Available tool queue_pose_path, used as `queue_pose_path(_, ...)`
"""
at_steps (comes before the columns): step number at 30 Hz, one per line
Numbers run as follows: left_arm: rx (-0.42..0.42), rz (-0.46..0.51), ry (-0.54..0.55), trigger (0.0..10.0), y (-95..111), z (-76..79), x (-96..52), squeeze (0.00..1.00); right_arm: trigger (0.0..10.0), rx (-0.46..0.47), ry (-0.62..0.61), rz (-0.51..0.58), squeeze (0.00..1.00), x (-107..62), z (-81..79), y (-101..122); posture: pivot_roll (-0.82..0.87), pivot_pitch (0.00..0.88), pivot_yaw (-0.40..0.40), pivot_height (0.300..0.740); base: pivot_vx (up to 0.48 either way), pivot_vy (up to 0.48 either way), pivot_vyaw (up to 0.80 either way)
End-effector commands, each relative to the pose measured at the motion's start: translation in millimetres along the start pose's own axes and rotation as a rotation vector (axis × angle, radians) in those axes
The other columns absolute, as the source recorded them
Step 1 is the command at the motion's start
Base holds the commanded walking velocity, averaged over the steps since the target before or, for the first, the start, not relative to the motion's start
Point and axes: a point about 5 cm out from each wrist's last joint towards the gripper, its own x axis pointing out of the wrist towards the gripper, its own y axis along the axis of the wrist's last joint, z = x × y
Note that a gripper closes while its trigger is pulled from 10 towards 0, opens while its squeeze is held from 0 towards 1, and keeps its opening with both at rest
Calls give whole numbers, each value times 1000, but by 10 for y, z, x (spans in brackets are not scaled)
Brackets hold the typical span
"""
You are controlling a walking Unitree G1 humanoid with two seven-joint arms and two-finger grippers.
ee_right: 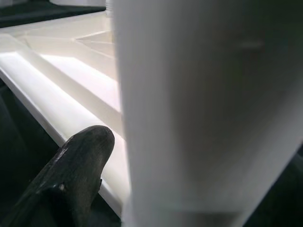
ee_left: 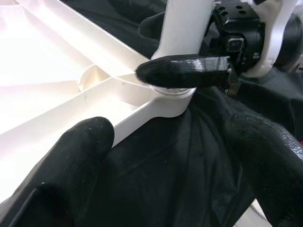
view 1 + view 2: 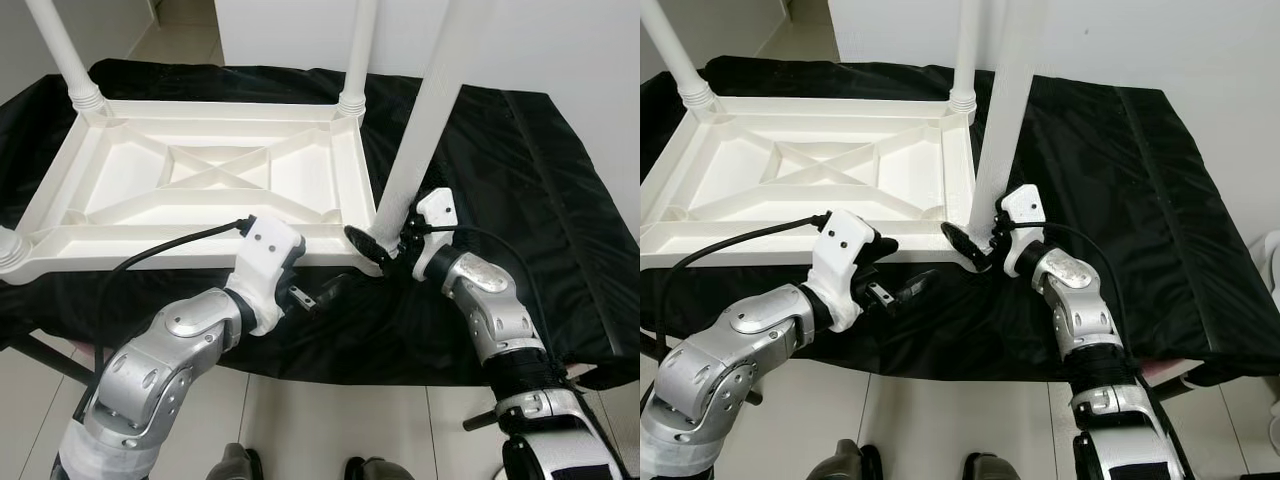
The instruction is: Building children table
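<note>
tabletop (image 3: 210, 190): smooth white plastic, glossy | cloth (image 3: 520, 170): black, matt, wrinkled | arms: silver metal

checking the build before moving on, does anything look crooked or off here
No: the near right leg, gripped at its base by the right hand, stands upright, and the two far legs stand straight.
</note>
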Motion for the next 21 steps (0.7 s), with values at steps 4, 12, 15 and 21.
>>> queue_pose_path(4,14,-6,16,10000,-11,3,-11,0,10000,-10,55,-22,0,-10,2,-58,-81,149,17,740,0,0,0)
queue_pose_path(12,22,-8,34,10000,-8,-15,-15,0,10000,-22,98,-37,0,-36,50,-127,-87,153,17,740,0,0,0)
queue_pose_path(15,18,-15,34,10000,-17,-18,-12,0,10000,-20,102,-46,0,-45,56,-150,-94,153,21,740,0,0,0)
queue_pose_path(21,19,-20,29,10000,-21,-19,10,0,10000,-11,103,-55,0,-55,58,-184,-110,160,27,740,0,0,0)
